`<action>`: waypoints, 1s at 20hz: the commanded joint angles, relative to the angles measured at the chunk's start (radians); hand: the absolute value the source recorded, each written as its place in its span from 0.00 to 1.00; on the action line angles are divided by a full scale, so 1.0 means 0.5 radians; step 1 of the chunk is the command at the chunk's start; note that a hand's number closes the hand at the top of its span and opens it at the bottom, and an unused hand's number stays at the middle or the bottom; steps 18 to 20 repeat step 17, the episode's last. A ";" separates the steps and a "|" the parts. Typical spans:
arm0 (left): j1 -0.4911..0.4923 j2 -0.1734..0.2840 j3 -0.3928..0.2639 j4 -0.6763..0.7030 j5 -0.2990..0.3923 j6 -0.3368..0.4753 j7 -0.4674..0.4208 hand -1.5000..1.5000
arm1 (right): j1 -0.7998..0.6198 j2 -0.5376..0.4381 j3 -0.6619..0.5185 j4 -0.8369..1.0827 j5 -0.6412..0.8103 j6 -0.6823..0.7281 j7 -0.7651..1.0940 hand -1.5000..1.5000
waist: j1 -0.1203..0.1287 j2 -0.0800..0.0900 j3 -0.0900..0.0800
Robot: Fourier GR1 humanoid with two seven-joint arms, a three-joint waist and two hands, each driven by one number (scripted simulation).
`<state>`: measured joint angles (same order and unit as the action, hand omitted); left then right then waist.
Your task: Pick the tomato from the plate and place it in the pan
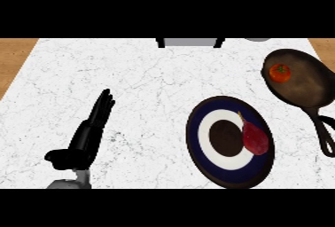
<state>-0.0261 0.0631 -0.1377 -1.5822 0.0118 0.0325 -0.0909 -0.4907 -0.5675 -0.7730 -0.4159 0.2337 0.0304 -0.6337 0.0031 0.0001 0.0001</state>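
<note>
— Where was the tomato [281,73]?

— It lay in the pan [307,91], on the left part of the pan's dark floor, close to the far-left wall. It was small, round and orange-red, with a bit of green at its top. Nothing else lay in the pan with it.

— And the pan itself?

— It sat at the far right of the desk [144,84], a dark brownish skillet whose handle [323,135] ran toward the near side along the right edge of the view.

— What about the plate [200,146]?

— It stood nearer and to the left of the pan, apart from it, with a strip of bare desk between them. It had a dark blue rim, a white ring inside that, and a dark round middle. One thing rested on it: a dark red, elongated vegetable [255,136] with a thin stem pointing to the far side, lying on the right part of the plate across the white ring and blue rim.

— Did any hand touch these?

— No. The left hand [91,128] showed at the near left, well apart from the plate, its fingers straight and together, pointing to the far side, the thumb out to the left, holding nothing. Only a bit of the right hand showed, at the right edge.

— Anything else?

— A grey object [189,42] at the far edge, cut off by the view.
</note>
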 commanded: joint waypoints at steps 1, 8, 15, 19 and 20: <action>0.081 0.005 -0.001 -0.004 -0.006 -0.048 -0.047 0.50 | 0.110 -0.003 0.089 -0.056 -0.072 -0.005 0.017 0.00 | 0.002 0.001 0.000; -0.120 -0.046 0.086 0.179 0.000 -0.051 -0.087 0.50 | 0.152 0.048 0.265 -0.266 -0.141 -0.149 0.205 0.00 | -0.004 0.001 0.000; 0.042 -0.033 0.025 -0.083 -0.047 -0.011 0.046 0.50 | 0.325 0.085 0.331 -0.417 -0.172 -0.291 0.098 0.00 | 0.002 0.000 0.000; -0.115 -0.081 0.036 0.099 -0.053 -0.014 -0.002 0.50 | 0.333 0.118 0.385 -0.431 -0.131 -0.397 0.124 0.00 | -0.002 0.002 0.000; -0.115 -0.081 0.036 0.099 -0.053 -0.014 -0.002 0.50 | 0.333 0.118 0.385 -0.431 -0.131 -0.397 0.124 0.00 | -0.002 0.002 0.000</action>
